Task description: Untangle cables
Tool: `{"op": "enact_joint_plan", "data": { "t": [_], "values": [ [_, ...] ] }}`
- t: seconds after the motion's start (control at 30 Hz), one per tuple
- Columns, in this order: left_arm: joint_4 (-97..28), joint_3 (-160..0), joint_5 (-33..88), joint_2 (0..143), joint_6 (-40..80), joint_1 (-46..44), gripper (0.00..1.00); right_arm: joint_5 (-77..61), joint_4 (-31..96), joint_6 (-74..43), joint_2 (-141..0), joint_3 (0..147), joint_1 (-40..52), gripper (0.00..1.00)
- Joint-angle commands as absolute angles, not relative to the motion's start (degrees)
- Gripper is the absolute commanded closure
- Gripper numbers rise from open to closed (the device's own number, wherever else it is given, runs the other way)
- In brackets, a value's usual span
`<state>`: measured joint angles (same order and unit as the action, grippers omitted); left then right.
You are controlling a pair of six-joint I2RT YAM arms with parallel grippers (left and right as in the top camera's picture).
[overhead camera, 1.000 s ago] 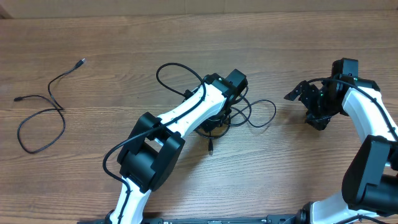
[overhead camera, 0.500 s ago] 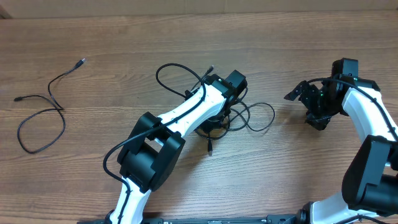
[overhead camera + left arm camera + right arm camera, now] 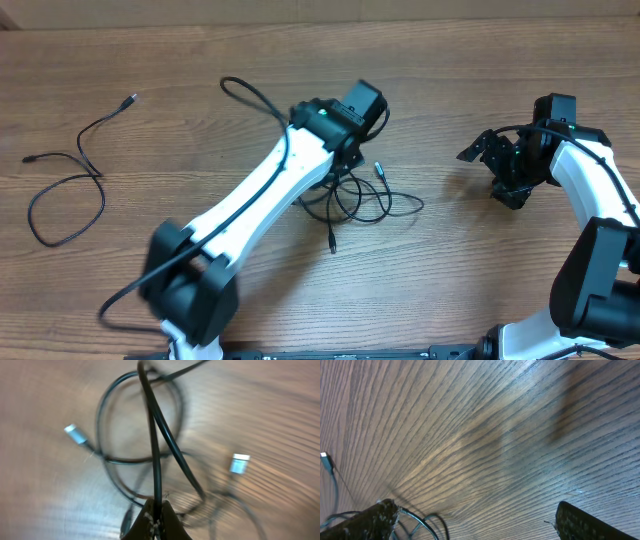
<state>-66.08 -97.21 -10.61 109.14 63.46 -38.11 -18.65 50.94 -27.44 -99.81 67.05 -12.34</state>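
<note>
Up toward the far edge swings the left gripper, pinched tight on one strand of the cables at the middle of the table; loops stretch, so the knot looks looser; right gripper idles spread wide.

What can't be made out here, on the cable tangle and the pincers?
- Overhead: left pincer hidden under its own wrist; its grip on the held cable shows only in the left wrist view.
- Left wrist: motion blur; which tangled cables cross over which cannot be told.
- Right wrist: right pincer cut off by the bottom edge; only fingertips show.
- Overhead: separate cable, plugs too small to identify.
</note>
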Motion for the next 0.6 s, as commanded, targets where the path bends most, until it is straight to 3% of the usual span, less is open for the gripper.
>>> {"op": "enact_joint_plan", "data": {
  "t": [0.0,0.2,0.57],
  "values": [
    [-62.30,-98.85,-12.43,101.73,35.70,-38.13,0.96,-18.96,50.65,-27.83,-99.98,66.92,-12.40,0.00],
    [-56.69,-98.85,-12.45,92.55,19.40,-38.11,0.96,-18.96,50.65,-27.86,-99.98,66.92,-12.40,0.00],
    [-45.08,-98.85,-12.47,76.86,11.35,-38.11,0.96,-19.18,50.63,-28.05,-99.98,66.92,-12.40,0.00]
  ]
}}
